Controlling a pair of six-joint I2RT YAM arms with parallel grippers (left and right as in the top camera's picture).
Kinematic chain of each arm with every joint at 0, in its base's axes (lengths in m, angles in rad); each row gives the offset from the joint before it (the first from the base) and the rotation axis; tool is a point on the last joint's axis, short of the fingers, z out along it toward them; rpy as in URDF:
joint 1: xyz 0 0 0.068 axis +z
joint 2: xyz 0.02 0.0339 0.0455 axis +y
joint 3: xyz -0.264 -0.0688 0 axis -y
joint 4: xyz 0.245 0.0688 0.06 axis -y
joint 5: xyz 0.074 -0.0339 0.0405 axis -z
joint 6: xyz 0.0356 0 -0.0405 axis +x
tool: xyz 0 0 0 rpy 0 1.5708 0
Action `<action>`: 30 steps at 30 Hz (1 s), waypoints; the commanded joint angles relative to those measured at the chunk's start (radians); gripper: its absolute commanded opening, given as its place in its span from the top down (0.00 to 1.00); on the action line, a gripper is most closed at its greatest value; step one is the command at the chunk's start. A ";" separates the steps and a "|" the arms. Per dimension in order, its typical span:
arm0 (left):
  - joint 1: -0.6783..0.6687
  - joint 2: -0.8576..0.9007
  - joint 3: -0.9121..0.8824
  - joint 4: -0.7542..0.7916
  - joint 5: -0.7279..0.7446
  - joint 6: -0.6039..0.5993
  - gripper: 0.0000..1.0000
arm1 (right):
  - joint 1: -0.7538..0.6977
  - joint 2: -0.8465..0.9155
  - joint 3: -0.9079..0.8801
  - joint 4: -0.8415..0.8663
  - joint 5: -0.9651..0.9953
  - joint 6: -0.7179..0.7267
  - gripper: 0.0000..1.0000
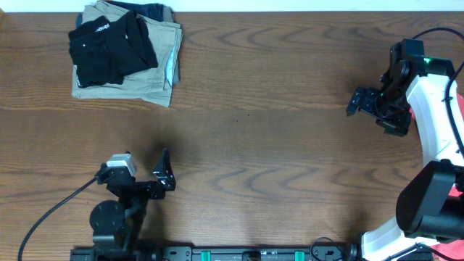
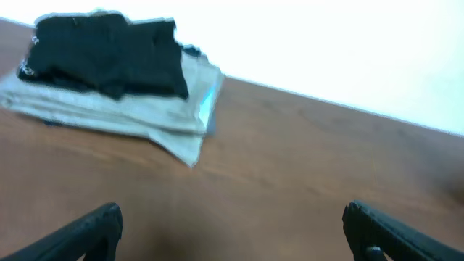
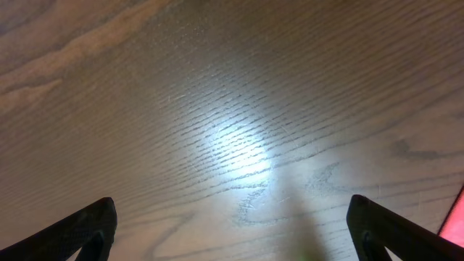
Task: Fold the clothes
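The black garment [image 1: 109, 45] lies folded on top of a stack at the table's far left corner; it also shows in the left wrist view [image 2: 109, 54]. My left gripper [image 1: 164, 170] is open and empty near the front left, well short of the stack. In its own view the jaws [image 2: 232, 228] are wide apart over bare wood. My right gripper [image 1: 366, 105] is open and empty at the right side of the table, and its jaws [image 3: 232, 228] frame bare wood.
Folded khaki-tan trousers [image 1: 156, 69] lie under the black garment, also seen in the left wrist view [image 2: 109, 109]. A dark blue item [image 1: 152, 10] peeks out behind them. A red edge [image 3: 458, 217] shows at the far right of the right wrist view.
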 commanded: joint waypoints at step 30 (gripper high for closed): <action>0.050 -0.060 -0.235 0.223 -0.068 0.013 0.02 | 0.000 -0.004 0.003 -0.001 -0.003 0.010 0.01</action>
